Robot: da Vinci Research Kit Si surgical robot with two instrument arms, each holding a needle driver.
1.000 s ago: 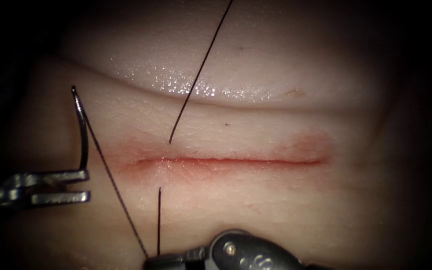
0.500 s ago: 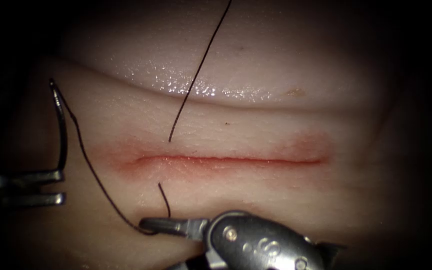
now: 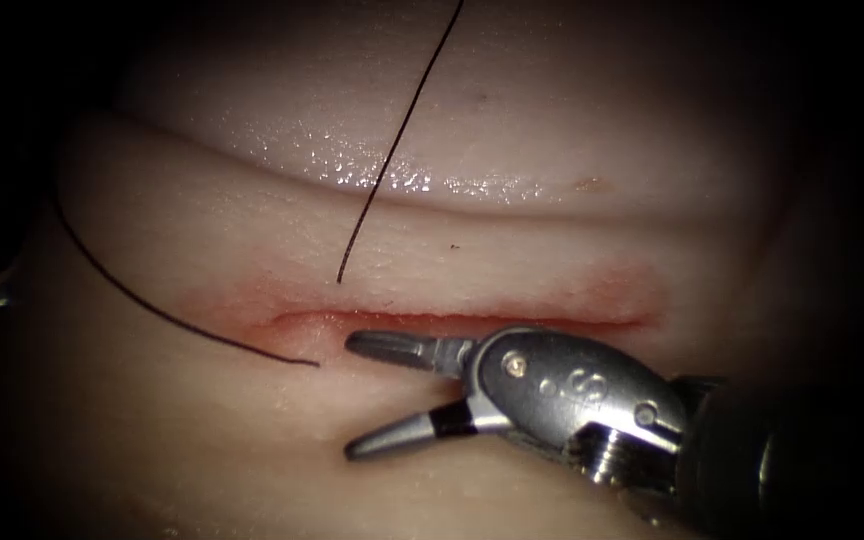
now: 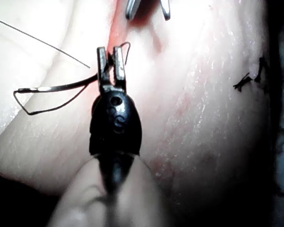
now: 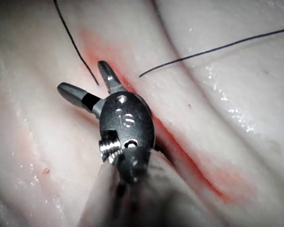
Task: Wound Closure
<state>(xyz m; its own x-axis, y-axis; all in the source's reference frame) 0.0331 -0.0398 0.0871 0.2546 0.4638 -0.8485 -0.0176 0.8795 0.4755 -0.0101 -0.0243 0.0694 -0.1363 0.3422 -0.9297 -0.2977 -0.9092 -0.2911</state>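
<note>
**Two tools, one needle held clear of the tissue**

Tissue [image 3: 512, 440] carried a reddened cut [image 3: 472, 320] running across its middle. Right arm's tool [image 3: 352, 398] lay just below the cut near its left end, jaws spread wide and holding nothing. Left arm's tool [image 4: 110, 66] stood beyond the tissue's left edge, jaws clamped on the curved needle [image 4: 57, 88] near one end, outside the tissue. Thread [image 3: 152, 305] entered the tissue just below the cut's left end; another strand emerged above it.
</note>
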